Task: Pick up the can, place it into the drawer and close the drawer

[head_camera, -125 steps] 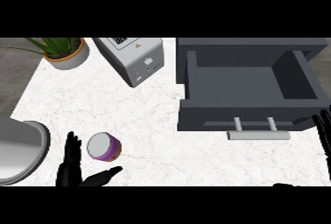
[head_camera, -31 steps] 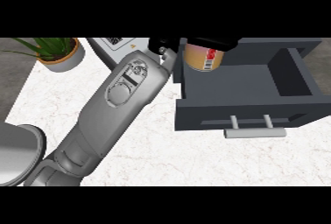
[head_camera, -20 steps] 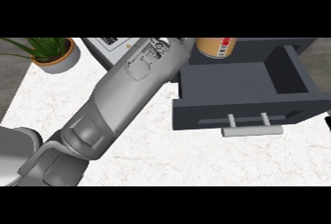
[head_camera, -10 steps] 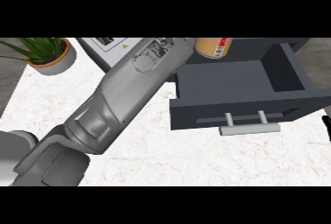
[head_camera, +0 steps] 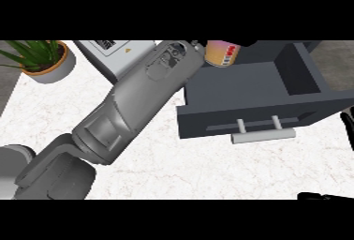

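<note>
L hand [head_camera: 200, 46] mostly hidden at top edge behind its own forearm, so can't tell if fingers curl on the can [head_camera: 222, 53]; can sits tilted over back-left corner of open drawer [head_camera: 249, 89]. Judgement: lower can upright inside walls, clear of rim, before release. R hand [head_camera: 348, 123] only a sliver at right edge, fingers not readable.
</note>
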Robot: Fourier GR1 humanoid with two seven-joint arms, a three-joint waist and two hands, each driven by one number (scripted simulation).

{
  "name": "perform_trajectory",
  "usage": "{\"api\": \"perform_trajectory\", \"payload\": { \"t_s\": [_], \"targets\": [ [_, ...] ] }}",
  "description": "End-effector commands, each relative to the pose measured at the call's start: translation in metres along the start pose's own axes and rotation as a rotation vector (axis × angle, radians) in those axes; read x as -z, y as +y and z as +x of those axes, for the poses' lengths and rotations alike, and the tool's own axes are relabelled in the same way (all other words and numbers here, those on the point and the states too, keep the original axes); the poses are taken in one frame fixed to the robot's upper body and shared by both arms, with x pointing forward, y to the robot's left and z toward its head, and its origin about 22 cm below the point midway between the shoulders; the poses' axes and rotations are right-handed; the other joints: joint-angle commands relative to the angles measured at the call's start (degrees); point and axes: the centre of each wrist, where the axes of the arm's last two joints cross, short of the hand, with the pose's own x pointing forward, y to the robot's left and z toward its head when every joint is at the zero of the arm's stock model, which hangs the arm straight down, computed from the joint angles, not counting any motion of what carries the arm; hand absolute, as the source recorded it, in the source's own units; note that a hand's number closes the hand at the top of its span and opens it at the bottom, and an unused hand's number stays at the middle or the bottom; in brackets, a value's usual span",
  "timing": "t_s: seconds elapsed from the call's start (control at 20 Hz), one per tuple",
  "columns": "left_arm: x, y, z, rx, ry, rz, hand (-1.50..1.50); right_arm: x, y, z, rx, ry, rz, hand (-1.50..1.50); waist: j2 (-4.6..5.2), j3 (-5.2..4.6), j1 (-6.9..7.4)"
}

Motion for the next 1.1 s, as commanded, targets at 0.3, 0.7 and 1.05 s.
{"api": "perform_trajectory", "payload": {
  "t_s": [0.3,0.7,1.05],
  "targets": [
    [-0.008,0.000,-0.042,0.100,-0.028,0.016,1.50,0.008,0.012,0.004,0.003,0.005,0.016,-1.50,0.47,-0.01,-1.21],
    [-0.003,0.003,-0.041,0.096,0.014,0.101,-1.50,0.008,0.006,0.010,0.002,-0.036,0.027,-1.50,0.51,0.00,-2.12],
    [-0.011,0.002,-0.058,0.086,0.008,0.129,-1.50,0.012,0.015,0.010,-0.002,-0.036,0.028,-1.50,0.63,-0.02,-1.84]
  ]
}}
